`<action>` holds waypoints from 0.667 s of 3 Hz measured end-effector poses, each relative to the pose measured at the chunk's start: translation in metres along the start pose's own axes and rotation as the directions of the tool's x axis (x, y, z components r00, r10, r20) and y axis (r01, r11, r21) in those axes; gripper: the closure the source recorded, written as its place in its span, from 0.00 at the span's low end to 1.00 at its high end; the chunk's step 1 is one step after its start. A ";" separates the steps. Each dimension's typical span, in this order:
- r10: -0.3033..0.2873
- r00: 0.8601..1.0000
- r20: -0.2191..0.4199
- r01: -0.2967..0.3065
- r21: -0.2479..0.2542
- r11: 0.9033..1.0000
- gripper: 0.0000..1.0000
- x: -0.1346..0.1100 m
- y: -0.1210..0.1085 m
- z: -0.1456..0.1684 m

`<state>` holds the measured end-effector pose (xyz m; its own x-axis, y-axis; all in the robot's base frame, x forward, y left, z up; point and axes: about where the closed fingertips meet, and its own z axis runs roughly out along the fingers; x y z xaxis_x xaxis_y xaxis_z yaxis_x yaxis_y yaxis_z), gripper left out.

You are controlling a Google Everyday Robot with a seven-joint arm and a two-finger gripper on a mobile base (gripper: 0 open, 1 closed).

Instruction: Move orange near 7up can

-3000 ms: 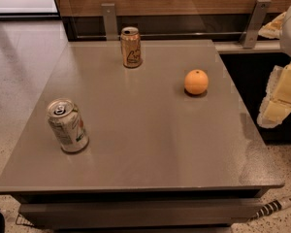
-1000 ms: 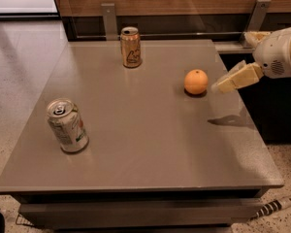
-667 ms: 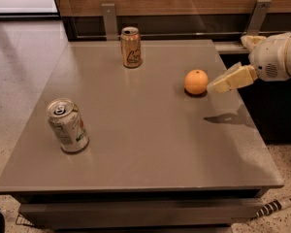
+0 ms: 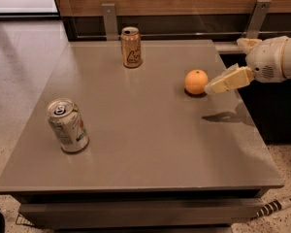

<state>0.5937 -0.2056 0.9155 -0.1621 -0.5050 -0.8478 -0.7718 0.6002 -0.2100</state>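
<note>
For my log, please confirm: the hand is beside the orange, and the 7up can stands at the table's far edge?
Not quite. The camera view shows the 7up can near the front left corner of the table; the tan can holds the far edge. The hand is beside the orange.

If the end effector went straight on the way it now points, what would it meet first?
Probably the orange, sitting just ahead of the end effector near the right edge of the table. Depth is unclear, so it could slip just past.
</note>
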 end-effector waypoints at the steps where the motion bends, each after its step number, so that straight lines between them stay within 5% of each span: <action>1: 0.025 0.997 0.073 -0.021 -0.055 0.998 0.00 0.004 0.000 0.015; 2: 0.044 0.990 0.137 -0.027 -0.119 0.993 0.00 0.008 0.006 0.028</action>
<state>0.6049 -0.1882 0.8936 -0.1098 -0.3883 -0.9150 -0.8346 0.5360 -0.1274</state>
